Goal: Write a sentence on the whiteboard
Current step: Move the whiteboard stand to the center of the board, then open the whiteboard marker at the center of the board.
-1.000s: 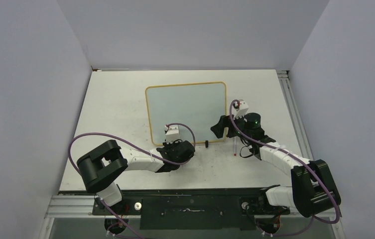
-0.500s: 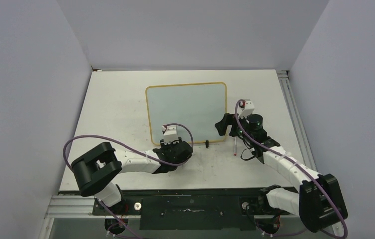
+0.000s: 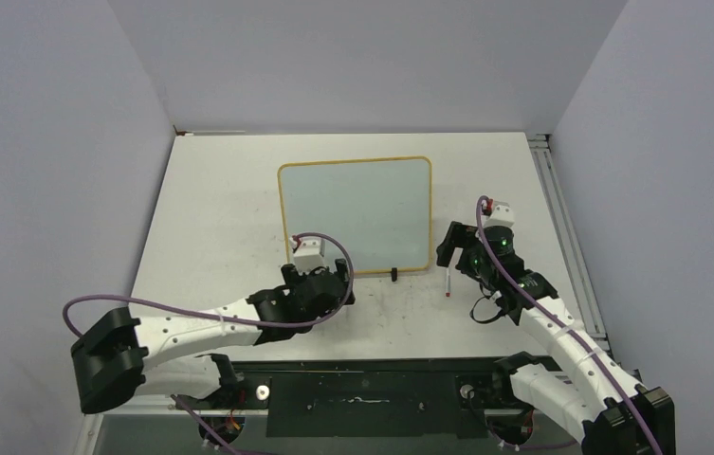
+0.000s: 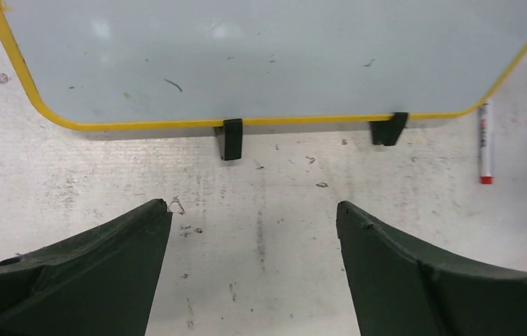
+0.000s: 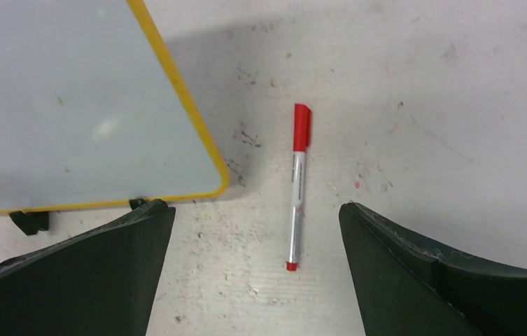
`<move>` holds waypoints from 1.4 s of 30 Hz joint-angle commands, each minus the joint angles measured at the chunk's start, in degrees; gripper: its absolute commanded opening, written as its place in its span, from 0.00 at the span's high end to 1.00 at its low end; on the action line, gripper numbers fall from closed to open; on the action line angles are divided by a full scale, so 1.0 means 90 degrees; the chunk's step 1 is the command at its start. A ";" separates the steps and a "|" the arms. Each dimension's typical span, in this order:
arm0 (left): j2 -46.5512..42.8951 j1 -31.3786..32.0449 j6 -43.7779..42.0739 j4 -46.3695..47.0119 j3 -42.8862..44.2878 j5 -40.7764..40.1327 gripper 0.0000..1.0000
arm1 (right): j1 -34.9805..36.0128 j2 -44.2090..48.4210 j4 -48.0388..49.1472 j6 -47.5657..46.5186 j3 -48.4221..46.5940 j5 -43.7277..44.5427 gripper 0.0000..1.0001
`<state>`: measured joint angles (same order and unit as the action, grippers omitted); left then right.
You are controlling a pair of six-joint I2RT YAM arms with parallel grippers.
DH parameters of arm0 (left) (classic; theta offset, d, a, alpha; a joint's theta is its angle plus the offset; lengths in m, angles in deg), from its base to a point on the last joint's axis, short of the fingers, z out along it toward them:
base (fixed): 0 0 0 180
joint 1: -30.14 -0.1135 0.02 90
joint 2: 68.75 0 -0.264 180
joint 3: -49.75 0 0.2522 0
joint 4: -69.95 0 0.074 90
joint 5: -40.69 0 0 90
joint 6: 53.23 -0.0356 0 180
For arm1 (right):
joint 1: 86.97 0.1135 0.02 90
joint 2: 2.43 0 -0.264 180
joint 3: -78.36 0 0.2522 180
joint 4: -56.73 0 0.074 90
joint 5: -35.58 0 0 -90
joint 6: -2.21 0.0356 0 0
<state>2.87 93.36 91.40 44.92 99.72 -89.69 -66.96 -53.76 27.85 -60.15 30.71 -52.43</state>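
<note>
The whiteboard [image 3: 355, 210] lies flat mid-table, pale and glossy in a yellow frame [image 4: 141, 124], with two black clip feet [image 4: 232, 138] on its near edge. No sentence is in view on it, only faint specks. A red-capped marker [image 3: 448, 282] lies on the table just right of the board's near right corner. My left gripper [image 3: 318, 275] hovers before the near edge, open and empty [image 4: 253, 210]. My right gripper [image 3: 455, 254] is open over the marker [image 5: 297, 189], which lies between and ahead of its fingers, untouched.
The white table [image 3: 220, 209] is scuffed and stained. A metal rail [image 3: 561, 237] runs along its right edge, and grey walls close in on three sides. The arms' mounting bar [image 3: 362, 384] spans the near edge.
My left gripper has opened wide and drawn back slightly from the board, its arm dropping low to the left. The right gripper has shifted right and nearer, staying open.
</note>
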 commanded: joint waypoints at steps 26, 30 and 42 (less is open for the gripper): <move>-0.2477 -0.3530 -0.5036 -0.0618 0.1661 0.3139 0.03 | 0.0670 -0.2195 -0.0896 0.0494 -0.0351 0.0708 0.47; -0.2653 -0.3528 -0.5026 -0.0564 0.1499 0.3031 0.03 | 0.0448 -0.2446 -0.0778 0.0302 -0.0426 0.0475 0.51; -0.2581 -0.3528 -0.5006 -0.0594 0.1466 0.3136 0.03 | 0.0443 -0.3147 -0.0781 0.0080 -0.0734 0.0588 0.66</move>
<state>-20.17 61.80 46.97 36.33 112.57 -61.89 -62.94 -80.97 19.09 -58.69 26.58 -47.84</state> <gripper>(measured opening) 0.973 0.365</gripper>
